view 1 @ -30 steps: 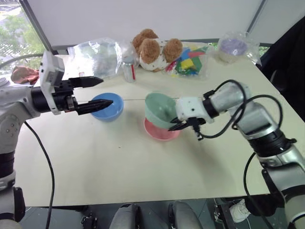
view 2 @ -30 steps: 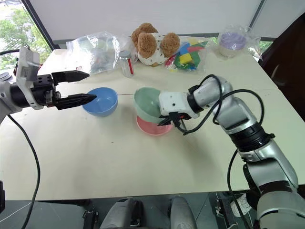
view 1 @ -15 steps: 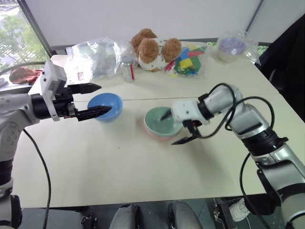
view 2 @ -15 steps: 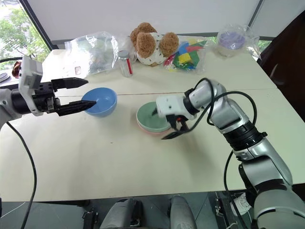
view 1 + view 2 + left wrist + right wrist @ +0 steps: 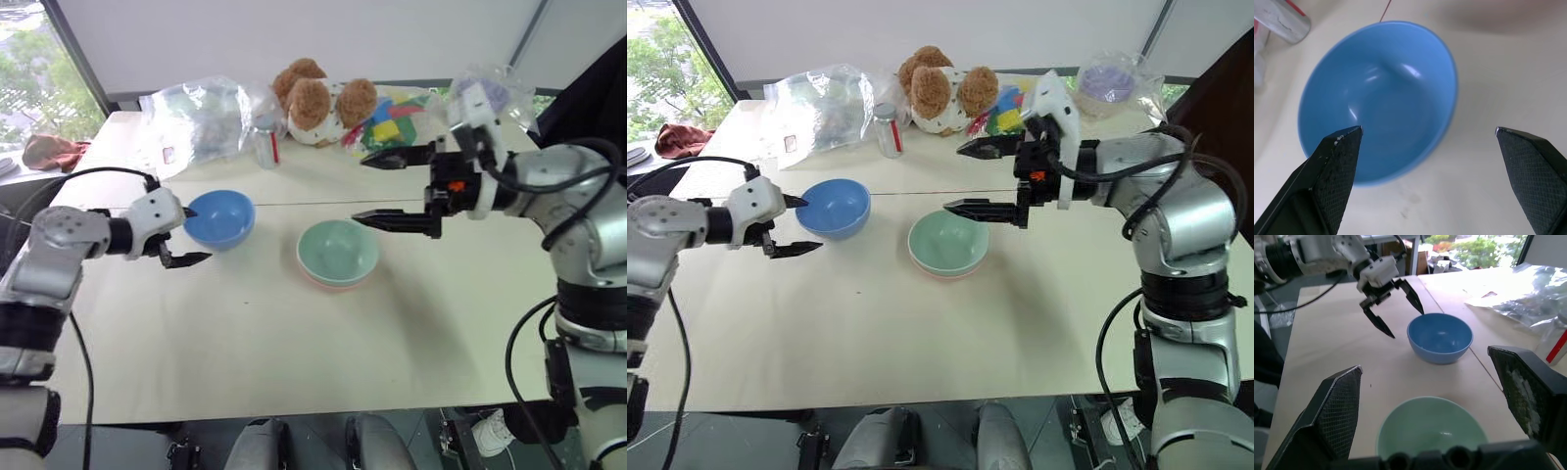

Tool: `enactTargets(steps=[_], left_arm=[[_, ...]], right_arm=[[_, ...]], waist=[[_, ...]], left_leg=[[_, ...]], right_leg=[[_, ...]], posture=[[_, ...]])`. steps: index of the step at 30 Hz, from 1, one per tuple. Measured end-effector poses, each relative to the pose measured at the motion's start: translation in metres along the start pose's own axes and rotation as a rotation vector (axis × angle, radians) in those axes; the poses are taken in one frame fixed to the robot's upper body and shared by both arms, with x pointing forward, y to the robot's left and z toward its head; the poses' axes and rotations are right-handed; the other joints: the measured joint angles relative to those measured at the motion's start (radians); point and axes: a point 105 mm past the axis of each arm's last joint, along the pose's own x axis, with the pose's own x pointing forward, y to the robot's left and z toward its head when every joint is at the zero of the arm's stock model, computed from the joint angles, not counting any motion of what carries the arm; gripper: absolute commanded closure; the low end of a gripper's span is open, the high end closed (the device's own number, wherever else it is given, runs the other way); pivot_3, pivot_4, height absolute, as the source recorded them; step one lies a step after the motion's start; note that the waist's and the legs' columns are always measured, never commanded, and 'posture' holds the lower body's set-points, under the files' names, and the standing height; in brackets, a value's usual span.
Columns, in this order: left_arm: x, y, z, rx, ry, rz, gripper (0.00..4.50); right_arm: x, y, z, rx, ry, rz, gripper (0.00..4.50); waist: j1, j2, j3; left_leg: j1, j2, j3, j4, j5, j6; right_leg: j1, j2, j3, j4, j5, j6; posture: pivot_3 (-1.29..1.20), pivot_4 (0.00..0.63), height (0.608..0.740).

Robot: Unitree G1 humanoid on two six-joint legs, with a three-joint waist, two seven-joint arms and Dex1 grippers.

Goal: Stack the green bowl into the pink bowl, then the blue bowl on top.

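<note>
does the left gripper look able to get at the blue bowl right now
Probably yes: the left gripper is open right beside the blue bowl, one finger over its rim, with nothing between them.

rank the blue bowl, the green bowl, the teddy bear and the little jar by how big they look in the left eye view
1. teddy bear
2. green bowl and blue bowl: look alike, not ranked
3. jar, smallest

The bear and jar sit farther back, so true sizes are unsure.

Left gripper [image 5: 189, 235] low, fingers apart; right gripper [image 5: 374, 190] raised, fingers wide, empty.
</note>
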Motion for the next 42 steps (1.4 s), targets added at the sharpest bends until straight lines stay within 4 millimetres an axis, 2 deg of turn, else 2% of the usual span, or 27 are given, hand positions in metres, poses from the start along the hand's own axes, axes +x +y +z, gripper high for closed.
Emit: enactTargets(steps=[3,5,8,11,18,21,25,26,31,34,37,42], left_arm=[[0.012,0.001,-0.006,0.005,0.014,-0.014,0.00],[0.024,-0.004,-0.011,-0.002,0.028,-0.052,0.00],[0.032,-0.009,-0.021,-0.003,0.059,-0.095,0.00],[0.034,-0.008,-0.022,0.009,0.067,-0.109,0.92],[0.041,-0.001,-0.011,0.031,0.041,-0.136,4.46],[0.042,0.000,-0.001,0.063,0.019,-0.169,4.46],[0.053,-0.009,0.025,0.111,-0.060,-0.281,4.46],[0.056,-0.010,0.037,0.126,-0.094,-0.306,4.46],[0.059,-0.011,0.127,0.294,-0.330,-0.428,4.46],[0.059,-0.024,0.166,0.366,-0.450,-0.514,4.46],[0.066,-0.047,0.178,0.408,-0.465,-0.635,4.46],[0.075,-0.071,0.165,0.462,-0.391,-0.760,4.46]], right_arm=[[-0.010,0.001,-0.002,0.018,0.010,-0.037,0.02],[-0.018,0.003,-0.003,0.032,0.023,-0.065,0.02],[-0.026,0.004,-0.004,0.036,0.041,-0.102,0.02],[-0.030,0.004,-0.004,0.040,0.049,-0.126,0.00],[-0.044,0.001,-0.006,0.046,0.077,-0.200,0.00],[-0.055,0.000,-0.012,0.063,0.108,-0.239,0.00],[-0.074,0.006,-0.024,0.108,0.166,-0.277,0.00],[-0.077,0.009,-0.027,0.119,0.179,-0.283,0.00],[-0.084,0.020,-0.030,0.135,0.200,-0.291,0.00],[-0.088,0.022,-0.030,0.133,0.199,-0.318,0.00],[-0.091,0.024,-0.030,0.133,0.201,-0.339,0.00],[-0.095,0.027,-0.032,0.137,0.218,-0.357,0.00]], waist=[[0.000,0.000,0.000],[0.000,0.000,0.000],[-0.004,0.000,0.000],[-0.002,0.000,0.000],[0.002,0.000,0.000],[0.003,0.000,0.000],[0.009,-0.001,0.000],[0.012,-0.001,0.000],[0.023,-0.001,0.000],[0.022,-0.001,0.000],[0.015,-0.001,0.000],[0.010,-0.001,0.000]], left_leg=[[0.000,0.000,0.000,0.000,0.000,0.001],[0.000,0.000,0.001,0.000,0.000,0.001],[0.000,0.000,0.001,0.000,-0.001,0.002],[0.000,0.001,0.000,0.000,-0.001,0.002],[0.000,0.000,0.001,0.001,-0.001,0.003],[-0.001,0.000,0.001,0.001,-0.002,0.003],[-0.001,0.000,0.000,0.001,-0.002,0.003],[-0.002,0.000,0.000,0.002,-0.002,0.003],[-0.002,0.000,0.000,0.002,-0.002,0.003],[-0.002,0.000,0.000,0.002,-0.002,0.003],[-0.001,0.001,0.000,0.002,-0.002,0.003],[0.000,0.001,0.000,0.002,-0.002,0.003]], right_leg=[[0.000,0.001,0.000,0.000,0.000,0.000],[0.000,0.001,0.000,0.000,0.000,0.000],[0.000,0.001,0.000,0.000,0.000,0.000],[0.000,0.001,0.000,0.000,0.000,0.000],[0.000,0.001,0.000,0.000,0.000,0.000],[0.000,0.001,0.000,0.000,0.000,0.000],[0.000,0.003,0.000,0.000,0.000,0.000],[0.000,0.003,0.000,0.000,0.000,0.000],[0.000,0.003,0.000,-0.001,0.000,0.000],[0.000,0.004,0.001,-0.001,0.000,0.000],[0.000,0.005,0.003,-0.001,0.000,0.000],[0.001,0.005,0.003,0.000,0.000,0.000]], posture=[[0.00,0.150,0.740],[0.00,0.150,0.740],[0.00,0.150,0.740],[0.00,0.150,0.740],[0.00,0.150,0.740],[0.00,0.150,0.740],[0.00,0.150,0.740],[0.00,0.150,0.740],[0.00,0.150,0.740],[0.00,0.150,0.740],[0.00,0.150,0.740],[0.00,0.150,0.740]])
